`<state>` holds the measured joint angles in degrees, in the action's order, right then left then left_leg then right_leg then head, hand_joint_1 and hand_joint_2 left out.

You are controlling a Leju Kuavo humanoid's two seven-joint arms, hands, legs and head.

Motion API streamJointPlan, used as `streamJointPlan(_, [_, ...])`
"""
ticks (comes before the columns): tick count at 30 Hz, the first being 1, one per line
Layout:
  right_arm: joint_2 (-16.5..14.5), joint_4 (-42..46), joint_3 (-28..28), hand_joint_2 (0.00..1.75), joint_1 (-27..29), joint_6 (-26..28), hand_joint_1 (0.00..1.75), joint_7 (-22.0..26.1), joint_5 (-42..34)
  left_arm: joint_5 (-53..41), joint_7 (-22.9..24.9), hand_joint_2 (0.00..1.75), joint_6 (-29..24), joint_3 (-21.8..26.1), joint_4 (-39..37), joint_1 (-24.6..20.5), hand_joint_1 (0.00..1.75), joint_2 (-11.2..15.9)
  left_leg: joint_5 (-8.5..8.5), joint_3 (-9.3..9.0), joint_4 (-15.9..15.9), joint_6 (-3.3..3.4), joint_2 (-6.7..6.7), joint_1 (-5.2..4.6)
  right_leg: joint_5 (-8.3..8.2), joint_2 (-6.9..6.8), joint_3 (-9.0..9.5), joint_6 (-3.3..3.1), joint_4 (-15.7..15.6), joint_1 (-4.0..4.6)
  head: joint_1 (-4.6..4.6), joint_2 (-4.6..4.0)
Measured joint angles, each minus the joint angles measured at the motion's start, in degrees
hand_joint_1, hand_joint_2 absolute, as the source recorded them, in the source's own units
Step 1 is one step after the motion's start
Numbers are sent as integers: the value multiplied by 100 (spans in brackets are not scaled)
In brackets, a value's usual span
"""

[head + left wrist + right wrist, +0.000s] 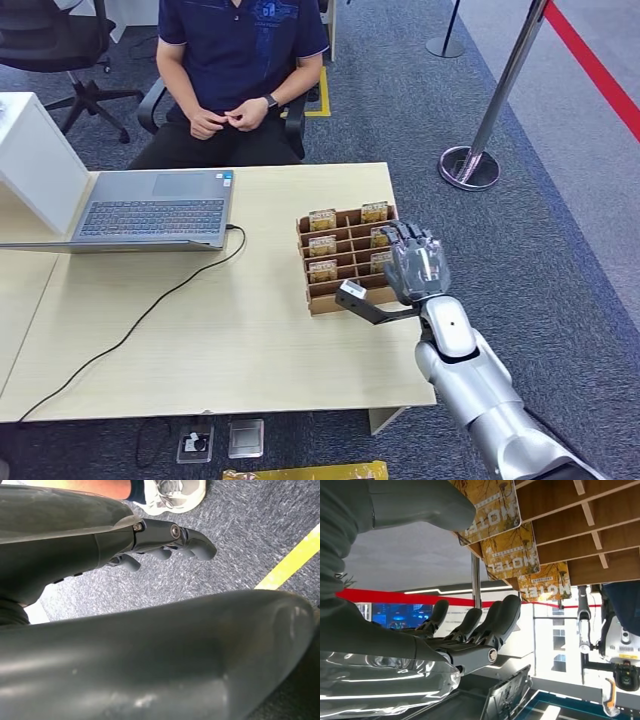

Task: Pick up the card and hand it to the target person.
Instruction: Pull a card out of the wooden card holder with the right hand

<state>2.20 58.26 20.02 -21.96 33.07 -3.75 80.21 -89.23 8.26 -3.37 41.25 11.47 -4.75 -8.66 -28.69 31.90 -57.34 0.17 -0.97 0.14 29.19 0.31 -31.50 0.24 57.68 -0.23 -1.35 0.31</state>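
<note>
Grey carpet runs under a pale wooden worktop (226,330), with a person (234,70) seated in an office chair at its far side, hands together in the lap, presumably the one who is to receive the card. An open laptop (155,210) sits on the worktop in front of that person, its black cable (136,325) trailing toward the near edge. At the right-hand end stands a cardboard rack (332,300) of shallow slots, which keeps the cards upright and apart so that fingers can get at one edge. The right hand (417,262) hovers at the rack's right side, fingers spread apart and lying near a card without closing on it (the right wrist view shows daylight between fingers (501,617) and cards), so I judge the grasp is not yet made. The left hand (166,542) hangs low over the carpet, fingers loosely curled around nothing. The yellow cards (322,219) stand on their short edges in the slots, long axes upright, printed faces toward the robot; the nearest card (491,507) lies just beside the thumb.
</note>
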Motion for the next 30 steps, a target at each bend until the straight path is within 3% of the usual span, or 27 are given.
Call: streamJointPlan(30, [-215, -570, -32, 175, -179, -133, 68, -324, 526, 1, 9, 0, 11, -46, 0, -7, 0, 0, 1, -7, -1, 0, 1, 0, -1, 1, 6, 0, 0, 0, 0, 1])
